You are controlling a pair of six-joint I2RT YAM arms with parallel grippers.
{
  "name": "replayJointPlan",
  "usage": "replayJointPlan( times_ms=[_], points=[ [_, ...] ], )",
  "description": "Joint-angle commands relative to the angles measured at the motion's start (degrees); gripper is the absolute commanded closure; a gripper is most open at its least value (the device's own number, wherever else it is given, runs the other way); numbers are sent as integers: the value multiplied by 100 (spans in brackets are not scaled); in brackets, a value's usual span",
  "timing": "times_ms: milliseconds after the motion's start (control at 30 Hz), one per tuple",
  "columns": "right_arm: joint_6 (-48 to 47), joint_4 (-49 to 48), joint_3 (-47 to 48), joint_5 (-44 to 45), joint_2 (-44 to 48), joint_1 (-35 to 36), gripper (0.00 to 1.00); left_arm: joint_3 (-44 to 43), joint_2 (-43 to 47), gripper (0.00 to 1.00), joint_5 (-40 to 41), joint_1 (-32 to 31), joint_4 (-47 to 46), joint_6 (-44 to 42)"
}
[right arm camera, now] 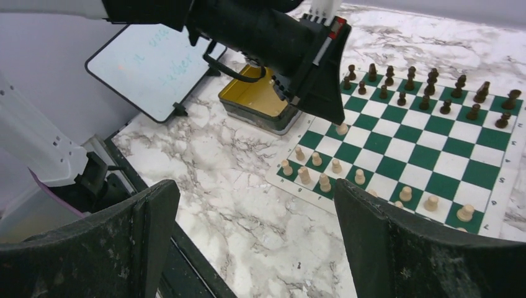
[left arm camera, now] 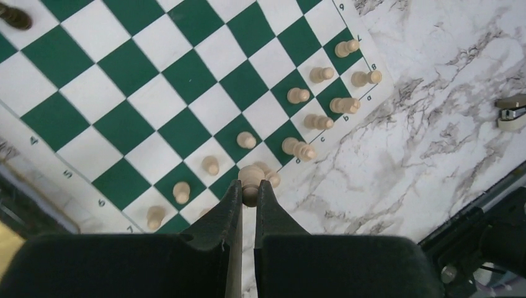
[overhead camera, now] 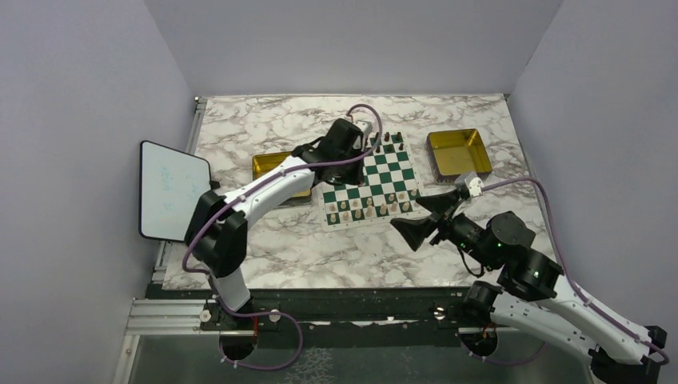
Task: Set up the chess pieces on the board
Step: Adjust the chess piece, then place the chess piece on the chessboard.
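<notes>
Your left gripper: pinching one cream chess piece above the board. Your right gripper: spread wide.

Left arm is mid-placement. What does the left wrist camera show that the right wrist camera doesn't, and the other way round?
Left wrist only: a look straight down the left gripper, jaws shut on a cream piece above the board.
Right wrist only: the right gripper, wide open and empty above the table; the dark pieces in two rows; the gold tray; the white tablet.
Both: the board, the cream pieces standing along one edge, and the marble.
</notes>
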State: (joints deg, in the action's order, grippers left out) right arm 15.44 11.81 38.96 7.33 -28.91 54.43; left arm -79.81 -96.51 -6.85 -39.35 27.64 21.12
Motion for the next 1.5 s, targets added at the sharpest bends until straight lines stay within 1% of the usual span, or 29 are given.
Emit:
replayJointPlan(
  times_ms=[0, 100, 167, 233, 367, 700, 967, 1467],
  points=[
    [10, 803, 141, 310, 349, 41, 0, -773, -767, 97, 623, -404, 72, -207],
    [-11, 921, 126, 306, 575, 41, 0, -1172, -1202, 97, 642, -564, 138, -257],
    [-27, 982, 121, 339, 678, 45, 0, -1309, -1364, 97, 646, -610, 145, -258],
    [-24, 1059, 135, 390, 733, 45, 0, -1367, -1451, 97, 825, -644, 137, -258],
    [5, 1171, 159, 400, 787, 41, 0, -1433, -1617, 97, 956, -693, 88, -338],
    [87, 1223, 74, 502, 1041, 41, 0, -1665, -2037, 97, 944, -820, -4, -355],
    [81, 1379, 139, 558, 1142, 41, 0, -1572, -2152, 97, 1035, -823, 5, -348],
    [148, 1328, 93, 541, 1139, 41, 0, -1782, -2515, 95, 993, -866, 365, -328]
  ],
)
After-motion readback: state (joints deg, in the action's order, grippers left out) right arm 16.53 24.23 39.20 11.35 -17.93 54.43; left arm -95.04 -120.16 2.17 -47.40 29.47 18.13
